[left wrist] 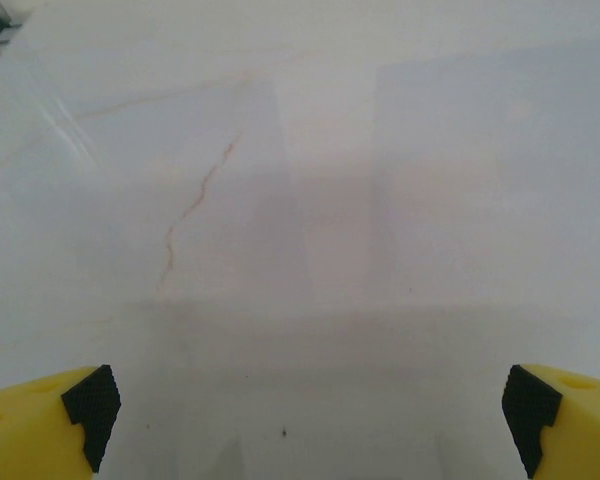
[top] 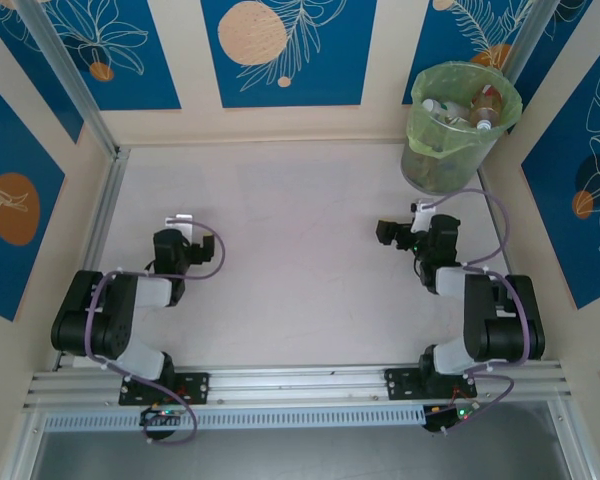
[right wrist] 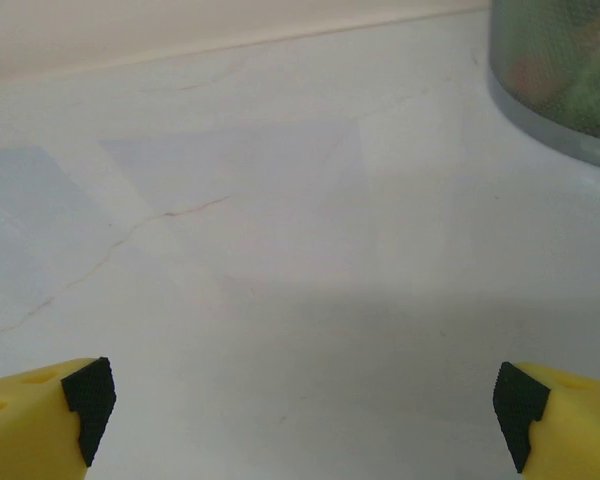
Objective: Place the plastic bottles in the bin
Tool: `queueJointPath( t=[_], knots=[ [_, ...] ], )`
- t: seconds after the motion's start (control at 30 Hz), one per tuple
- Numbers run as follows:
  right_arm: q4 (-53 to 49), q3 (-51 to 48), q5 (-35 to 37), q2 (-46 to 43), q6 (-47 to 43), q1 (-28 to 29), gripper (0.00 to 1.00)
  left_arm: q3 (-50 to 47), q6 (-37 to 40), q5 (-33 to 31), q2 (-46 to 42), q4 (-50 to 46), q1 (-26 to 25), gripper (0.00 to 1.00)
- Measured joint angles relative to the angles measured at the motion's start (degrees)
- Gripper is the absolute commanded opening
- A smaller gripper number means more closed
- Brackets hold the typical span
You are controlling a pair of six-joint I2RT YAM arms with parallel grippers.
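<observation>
While they hang low over the near half of the table [top: 300, 190], the left gripper [left wrist: 310, 415] and the right gripper [right wrist: 300, 405] both stand spread wide, grasping nothing. Just beyond the right one, in the far right corner, stands one bin [top: 432, 165]. Bottles [top: 486, 102] lie inside it; three can be made out, and any others are unclear.

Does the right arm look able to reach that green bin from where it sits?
Probably yes. The bin stands just beyond the right arm, nothing lies between them, and its jaws are open and empty.
</observation>
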Motion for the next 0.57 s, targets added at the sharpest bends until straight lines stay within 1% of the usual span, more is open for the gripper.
queueJointPath(
  t=[0.07, 0.13, 0.2, 0.33, 0.57],
  knots=[
    [4.5, -3.2, 0.1, 1.5, -1.2, 1.2, 0.99, -0.3, 0.0, -0.4, 0.3, 1.1, 0.0, 1.00],
    [6.1, -5.6, 0.7, 2.0, -1.7, 1.9, 1.00, -0.3, 0.0, -0.7, 0.3, 2.5, 0.0, 1.00],
    [4.5, -4.3, 2.5, 2.6, -1.6, 1.7, 0.99, -0.3, 0.0, -0.9, 0.3, 3.6, 0.0, 1.00],
    [4.9, -1.6, 4.5, 2.8, -1.5, 1.3, 0.99, -0.3, 0.0, -0.8, 0.3, 4.3, 0.0, 1.00],
    [4.9, -1.3, 5.5, 2.8, -1.5, 1.3, 0.99, -0.3, 0.0, 0.1, 0.3, 4.2, 0.1, 1.00]
  ],
)
